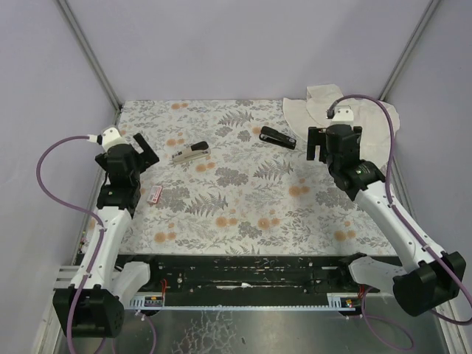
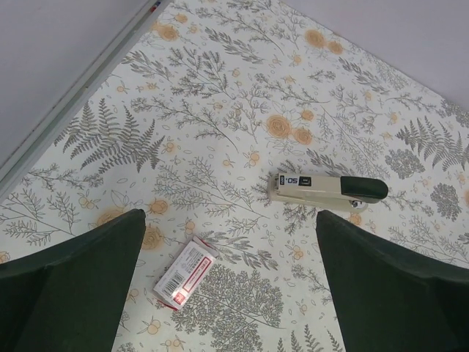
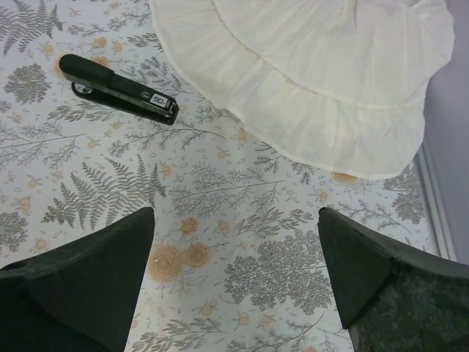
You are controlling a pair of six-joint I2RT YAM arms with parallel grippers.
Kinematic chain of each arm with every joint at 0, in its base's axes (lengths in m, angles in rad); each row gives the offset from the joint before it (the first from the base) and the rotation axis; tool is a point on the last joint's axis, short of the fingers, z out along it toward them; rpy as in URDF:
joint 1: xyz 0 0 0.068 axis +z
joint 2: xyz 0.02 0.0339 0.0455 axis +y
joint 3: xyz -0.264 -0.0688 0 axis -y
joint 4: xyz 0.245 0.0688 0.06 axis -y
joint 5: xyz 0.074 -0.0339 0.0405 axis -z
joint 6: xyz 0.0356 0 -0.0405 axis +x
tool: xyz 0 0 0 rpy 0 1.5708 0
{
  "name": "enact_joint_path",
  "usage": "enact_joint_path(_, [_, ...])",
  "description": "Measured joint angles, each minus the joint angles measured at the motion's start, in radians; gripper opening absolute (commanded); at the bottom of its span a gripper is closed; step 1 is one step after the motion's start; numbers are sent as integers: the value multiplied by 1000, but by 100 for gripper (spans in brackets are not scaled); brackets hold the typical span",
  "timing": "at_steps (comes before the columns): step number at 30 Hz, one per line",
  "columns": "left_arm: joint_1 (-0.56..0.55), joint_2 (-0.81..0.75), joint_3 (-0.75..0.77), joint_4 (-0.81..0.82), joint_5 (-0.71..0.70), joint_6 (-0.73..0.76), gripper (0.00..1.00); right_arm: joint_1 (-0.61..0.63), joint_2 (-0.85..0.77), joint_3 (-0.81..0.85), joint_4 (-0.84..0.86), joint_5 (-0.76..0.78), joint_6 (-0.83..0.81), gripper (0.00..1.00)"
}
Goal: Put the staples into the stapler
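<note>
The small white staple box with a pink-red label [image 1: 154, 194] lies closed on the floral tablecloth; the staples themselves are hidden. In the left wrist view the box [image 2: 185, 273] lies below and between my open fingers. A beige stapler with a dark top [image 1: 192, 152] [image 2: 326, 188] lies shut, a little beyond the box. A black stapler [image 1: 277, 137] [image 3: 117, 89] lies shut at the back centre. My left gripper [image 1: 144, 152] [image 2: 229, 220] is open and empty above the box. My right gripper [image 1: 318, 147] [image 3: 236, 213] is open and empty, right of the black stapler.
A crumpled white cloth [image 1: 335, 109] [image 3: 315, 73] lies at the back right corner. Grey walls and metal frame rails [image 1: 92, 55] bound the table on three sides. A black rail [image 1: 243, 276] runs along the near edge between the arm bases.
</note>
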Motion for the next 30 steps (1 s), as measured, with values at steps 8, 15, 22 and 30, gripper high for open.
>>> enact_joint_path(8, [0, 83, 27, -20, 64, -14, 100, 0, -73, -64, -48, -126, 102, 99])
enact_joint_path(15, [0, 237, 93, -79, 121, -35, 100, 0, -291, -215, -21, -263, 184, 99])
enact_joint_path(22, [0, 328, 80, -150, 219, -111, 100, 0, -379, -287, -2, -405, 276, 99])
enact_joint_path(30, [14, 311, 34, -201, 175, -137, 100, 0, -367, -421, 23, -628, 372, 99])
